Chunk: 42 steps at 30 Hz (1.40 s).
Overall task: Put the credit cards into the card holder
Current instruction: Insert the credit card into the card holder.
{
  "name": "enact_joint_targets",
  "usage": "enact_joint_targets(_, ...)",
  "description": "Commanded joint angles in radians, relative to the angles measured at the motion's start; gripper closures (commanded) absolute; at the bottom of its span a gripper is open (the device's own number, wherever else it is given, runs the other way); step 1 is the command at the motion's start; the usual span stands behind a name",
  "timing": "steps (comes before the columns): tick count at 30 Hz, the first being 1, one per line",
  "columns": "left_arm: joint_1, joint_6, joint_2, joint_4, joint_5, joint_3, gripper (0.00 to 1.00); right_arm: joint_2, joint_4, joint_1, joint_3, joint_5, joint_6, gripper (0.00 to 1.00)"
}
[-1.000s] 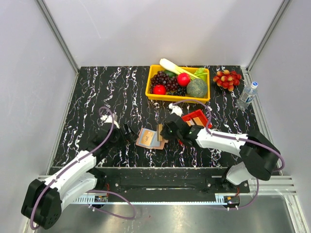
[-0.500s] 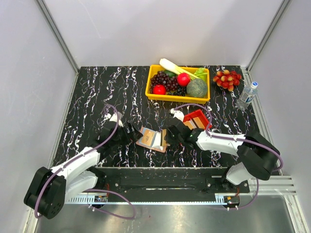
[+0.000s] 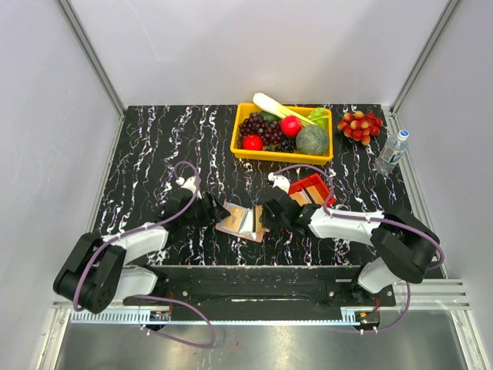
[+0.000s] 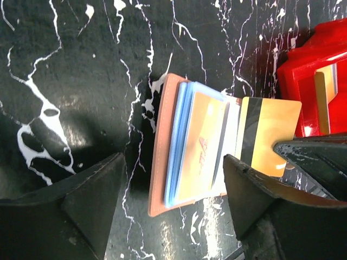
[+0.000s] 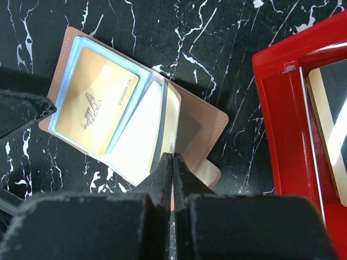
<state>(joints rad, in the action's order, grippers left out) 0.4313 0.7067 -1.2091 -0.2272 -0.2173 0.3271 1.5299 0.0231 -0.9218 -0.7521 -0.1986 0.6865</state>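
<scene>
- The left pincer (image 4: 173, 160) has edged in a little from just to the left. It now sits at the card holder's left edge, with one finger on each side of that edge.
- Its jaws are apart but have begun to narrow. They touch nothing yet, so I judge this as the start of a bracing grip on the leather, not a finished one.
- The card holder (image 4: 157, 162) lies open and flat between the two arms, pink cover down and pale blue lining up. It has barely shifted, though its inner leaf now stands lifted.
- One gold card (image 5: 97, 108) is already seated in the left-hand pocket.
- The striped card (image 4: 271, 130), gold with a dark band, was already in the right pincer's grip over the holder's right side a second ago. Its leading edge now sits at the right-hand pocket, and most of its length pokes out to the right.
- The right pincer (image 5: 172, 162) has dropped closer in and is clamped tight on that card's trailing edge. From the wrist view the card bows slightly, which suggests it is meeting resistance.
- That means insertion is under way but not finished, and a steady holder should help it slide home.
- The red tray (image 5: 276, 135) to the right holds another card (image 5: 328, 119), so more remain.
</scene>
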Motion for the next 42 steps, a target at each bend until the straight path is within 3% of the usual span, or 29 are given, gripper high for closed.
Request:
enact_joint_targets(1,-0.026,-0.024,-0.075,-0.144,-0.103,0.029,0.26,0.022,0.032,-0.005,0.005,-0.001,-0.024,1.0)
enact_joint_targets(11,-0.037,0.028,-0.176,-0.353,-0.26,0.01,0.73,0.007,0.037,-0.002,0.01,-0.013,-0.031,1.0)
enact_joint_targets(18,-0.043,0.056,-0.184,-0.392,-0.28,-0.003,0.93,-0.004,0.047,0.005,0.011,-0.021,-0.035,1.0)
enact_joint_targets(22,-0.043,0.071,-0.165,-0.423,-0.3,-0.019,0.91,-0.007,0.051,0.008,0.011,-0.021,-0.036,1.0)
enact_joint_targets(25,-0.043,0.08,-0.161,-0.454,-0.324,-0.025,0.77,-0.004,0.052,0.009,0.013,-0.022,-0.036,1.0)
enact_joint_targets(29,-0.043,0.099,-0.167,-0.498,-0.346,-0.037,0.72,-0.005,0.052,0.009,0.011,-0.016,-0.039,1.0)
enact_joint_targets(35,-0.043,0.108,-0.167,-0.535,-0.352,-0.054,0.75,-0.007,0.052,0.011,0.008,-0.01,-0.044,1.0)
enact_joint_targets(42,-0.043,0.102,-0.188,-0.535,-0.37,-0.043,0.91,-0.007,0.054,0.011,0.007,-0.007,-0.047,1.0)
